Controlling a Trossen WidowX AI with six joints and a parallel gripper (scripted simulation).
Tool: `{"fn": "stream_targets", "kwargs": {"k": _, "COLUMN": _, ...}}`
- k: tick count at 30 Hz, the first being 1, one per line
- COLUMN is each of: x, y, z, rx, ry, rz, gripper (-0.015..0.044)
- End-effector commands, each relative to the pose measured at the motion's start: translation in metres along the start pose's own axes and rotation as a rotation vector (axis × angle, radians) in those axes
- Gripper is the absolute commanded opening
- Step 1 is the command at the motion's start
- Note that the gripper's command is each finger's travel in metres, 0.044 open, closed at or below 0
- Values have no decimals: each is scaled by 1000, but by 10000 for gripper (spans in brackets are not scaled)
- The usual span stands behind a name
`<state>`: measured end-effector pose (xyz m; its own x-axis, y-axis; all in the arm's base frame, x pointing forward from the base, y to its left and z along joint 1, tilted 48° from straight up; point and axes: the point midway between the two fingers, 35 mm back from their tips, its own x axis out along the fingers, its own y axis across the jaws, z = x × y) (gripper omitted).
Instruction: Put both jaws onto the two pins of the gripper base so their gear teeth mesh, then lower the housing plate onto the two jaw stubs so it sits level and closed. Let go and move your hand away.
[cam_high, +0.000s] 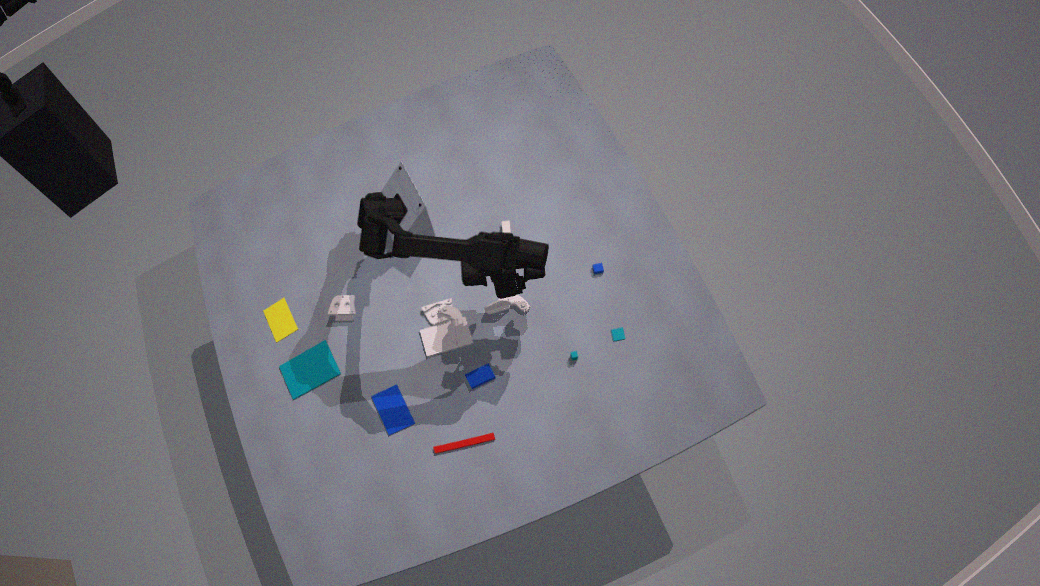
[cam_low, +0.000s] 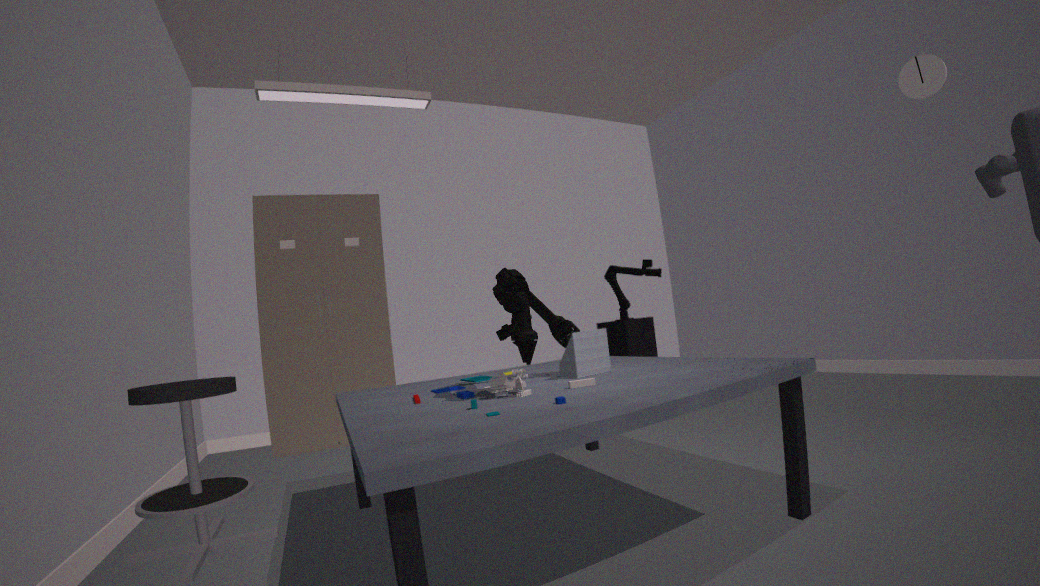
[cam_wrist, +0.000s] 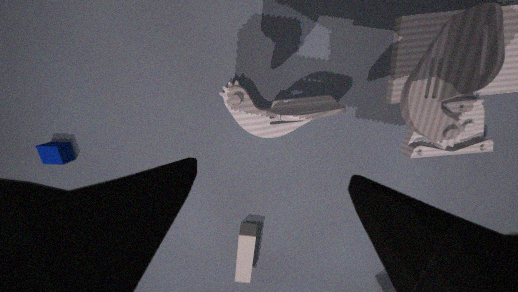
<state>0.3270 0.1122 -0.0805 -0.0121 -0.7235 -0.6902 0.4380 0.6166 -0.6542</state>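
My gripper (cam_wrist: 274, 174) (cam_low: 527, 361) is open and empty, above the table. The loose white jaw (cam_high: 499, 305) (cam_wrist: 265, 122) lies on the table just ahead of my fingers in the wrist view, its gear teeth at the left end. The gripper base (cam_high: 433, 311) (cam_wrist: 450, 148) is farther right in that view. The other jaw (cam_high: 451, 315) (cam_wrist: 432, 95) sits over the base and reaches over a pale block; whether it is fully on its pin I cannot tell. The housing plate (cam_high: 340, 304), a pale piece with two holes, lies apart at the left in the top view.
The pale block (cam_high: 435, 343) (cam_wrist: 412, 40) is beside the base. A white bar (cam_wrist: 244, 257) (cam_high: 505, 226) lies near my fingers. A blue cube (cam_high: 597, 268) (cam_wrist: 55, 153) is off to one side. A red bar (cam_high: 464, 444) and a grey upright wedge (cam_low: 588, 354) are also on the table.
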Motion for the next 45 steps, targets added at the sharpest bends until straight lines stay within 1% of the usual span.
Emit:
{"fn": "stream_targets", "kwargs": {"k": 1, "x": 1, "y": -3, "z": 2, "rx": 108, "ry": 0, "rz": -6, "gripper": 440}}
{"fn": "stream_targets", "kwargs": {"k": 45, "x": -2, "y": -14, "z": 15, "rx": 1194, "ry": -5, "rz": -8, "gripper": 440}}
